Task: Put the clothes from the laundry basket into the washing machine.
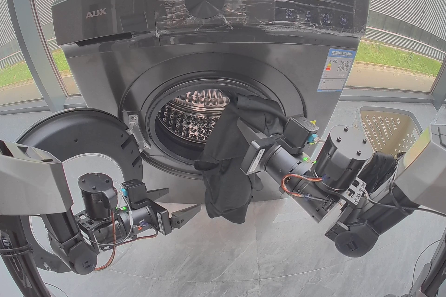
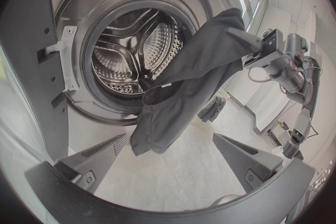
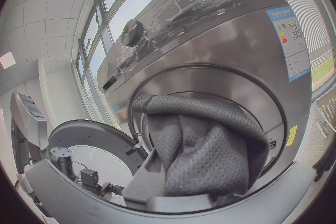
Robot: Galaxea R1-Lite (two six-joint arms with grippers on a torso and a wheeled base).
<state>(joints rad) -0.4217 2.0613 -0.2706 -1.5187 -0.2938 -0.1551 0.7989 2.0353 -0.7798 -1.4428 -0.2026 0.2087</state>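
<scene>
A dark grey washing machine [image 1: 116, 61] stands ahead with its round door [image 1: 74, 135] swung open to the left and the steel drum [image 1: 195, 114] showing. My right gripper [image 1: 244, 133] is shut on a black garment [image 1: 227, 158], held at the right edge of the drum opening. The cloth hangs down over the lower rim toward the floor. In the left wrist view the same black garment [image 2: 185, 81] droops in front of the drum [image 2: 136, 56]. My left gripper [image 1: 188, 214] is open and low, left of the hanging cloth, holding nothing. The cream laundry basket [image 1: 390, 128] stands at the right with dark clothes [image 1: 378, 170] in it.
Grey tiled floor [image 1: 260, 256] spreads in front of the machine. The open door takes up room on the left beside my left arm. Windows run behind the machine. A dark cloth [image 2: 211, 109] hangs over the basket's edge in the left wrist view.
</scene>
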